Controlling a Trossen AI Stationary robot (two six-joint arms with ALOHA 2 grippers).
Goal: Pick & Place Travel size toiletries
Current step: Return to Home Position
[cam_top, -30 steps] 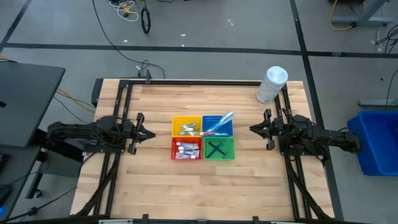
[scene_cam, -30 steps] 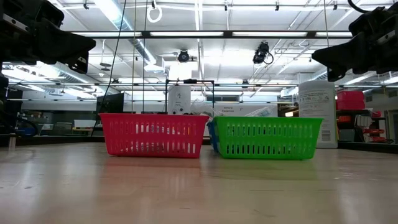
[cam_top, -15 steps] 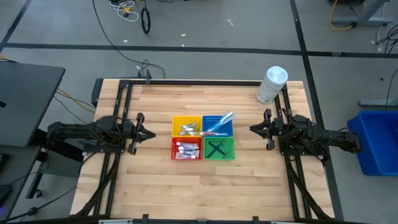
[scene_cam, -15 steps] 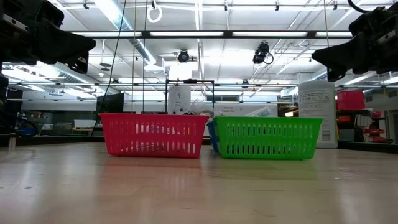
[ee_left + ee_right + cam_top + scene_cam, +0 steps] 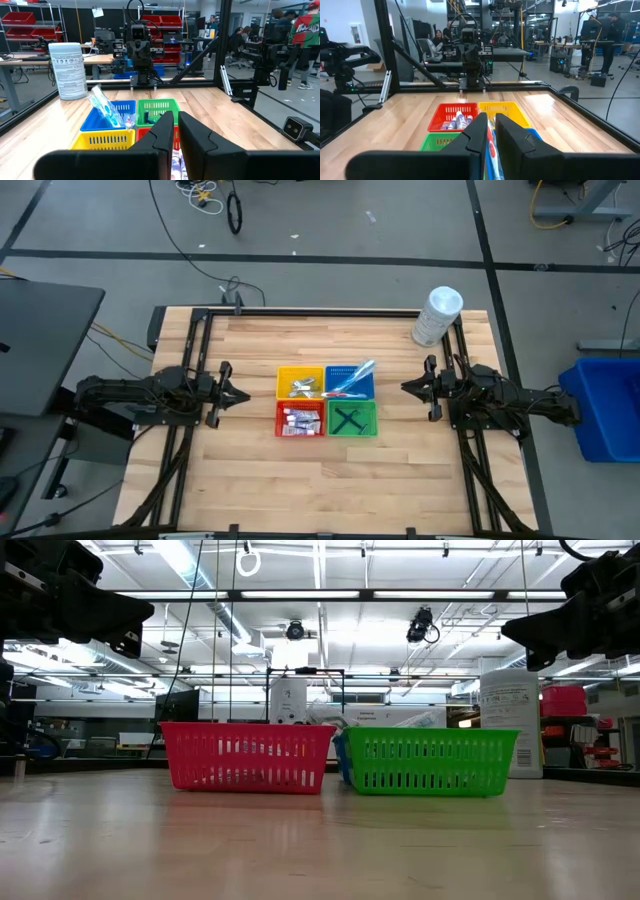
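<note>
light: bright, even | source: ceiling strips [image 5: 185, 558] (low view glares) | shadows: soft | table [image 5: 300, 850]: faint sheen

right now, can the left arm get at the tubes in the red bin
Probably yes. The red bin is open-topped and sits on the side toward the left gripper, with only bare table between them; the tubes lie uncovered inside.

A wooden table [image 5: 250, 470] carries four touching bins at its middle — yellow bin [image 5: 281, 383] and blue bin [image 5: 330, 375] far, red bin [image 5: 280, 420] and green bin [image 5: 373, 420] near — plus a white cylindrical container [image 5: 437, 316] at its far right corner.
</note>
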